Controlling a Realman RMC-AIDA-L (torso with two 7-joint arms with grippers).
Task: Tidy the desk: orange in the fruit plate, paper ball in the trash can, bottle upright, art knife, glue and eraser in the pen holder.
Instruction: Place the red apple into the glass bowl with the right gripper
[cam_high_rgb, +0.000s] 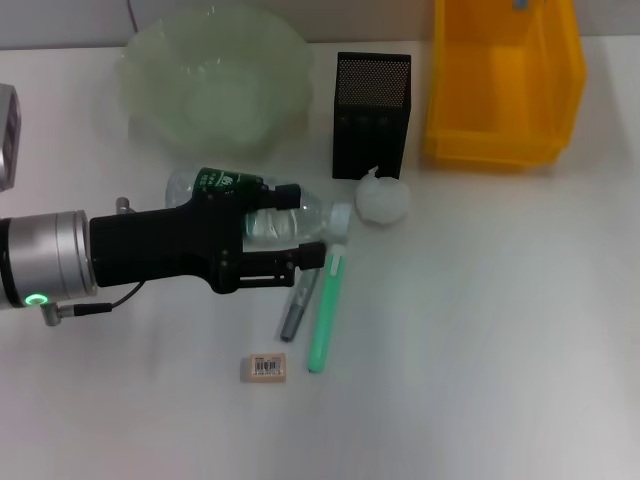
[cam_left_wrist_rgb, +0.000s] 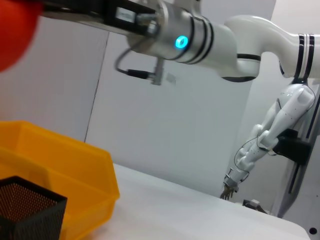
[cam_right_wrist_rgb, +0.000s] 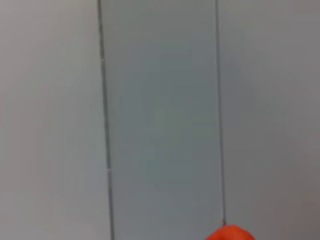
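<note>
The left gripper (cam_high_rgb: 305, 235) reaches in from the desk's (cam_high_rgb: 500, 320) left edge, its jaws spread above the bottle (cam_high_rgb: 250, 205), which lies on its side mid-desk. Along the far edge stand the fruit plate (cam_high_rgb: 150, 95), pen holder (cam_high_rgb: 371, 115) and trash can (cam_high_rgb: 560, 120) — the paper ball (cam_high_rgb: 383, 200) sits just before the pen holder, the eraser (cam_high_rgb: 264, 367) nearer the front edge. The right gripper is only partly in view, its jaws nearly shut — only an edge of the orange (cam_right_wrist_rgb: 229, 234) shows at its wrist.

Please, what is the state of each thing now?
bottle: lying on its side, under left gripper
fruit plate: empty
trash can: no paper ball inside
paper ball: on desk, beside pen holder
pen holder: upright
eraser: lying on desk
orange: in the air, by right arm's end
</note>
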